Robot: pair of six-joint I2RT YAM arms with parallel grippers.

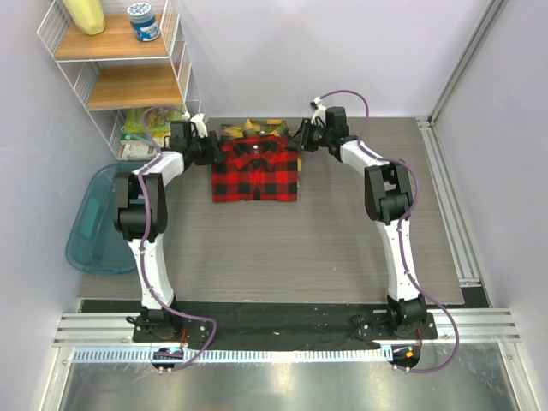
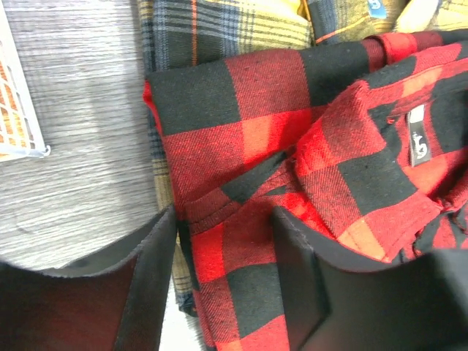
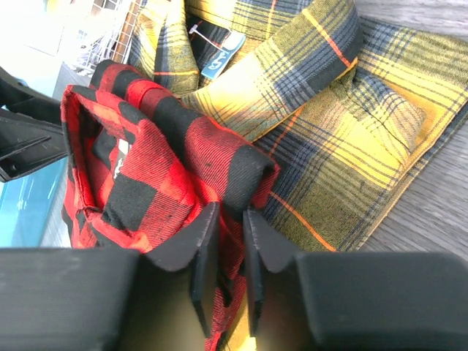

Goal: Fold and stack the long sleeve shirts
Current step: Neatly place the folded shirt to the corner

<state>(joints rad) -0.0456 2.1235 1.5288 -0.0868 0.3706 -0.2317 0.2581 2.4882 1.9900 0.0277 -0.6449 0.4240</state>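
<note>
From above, the red shirt (image 1: pixel 255 171) lies folded at the desk's (image 1: pixel 282 248) far middle, atop the yellow shirt (image 1: pixel 248 128). Left wrist: the left hand (image 2: pixel 223 219) stands apart astride the red edge, its neck label (image 2: pixel 417 139) unreadable. Right wrist: the right hand (image 3: pixel 230 216) pinches a red fold, and the blue tag (image 3: pixel 221 55) is unreadable.

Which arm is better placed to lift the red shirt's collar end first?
Right. The right hand pinches the red shirt at its corner, jaws nearly closed; the left hand only straddles its corner, jaws wide apart.
</note>
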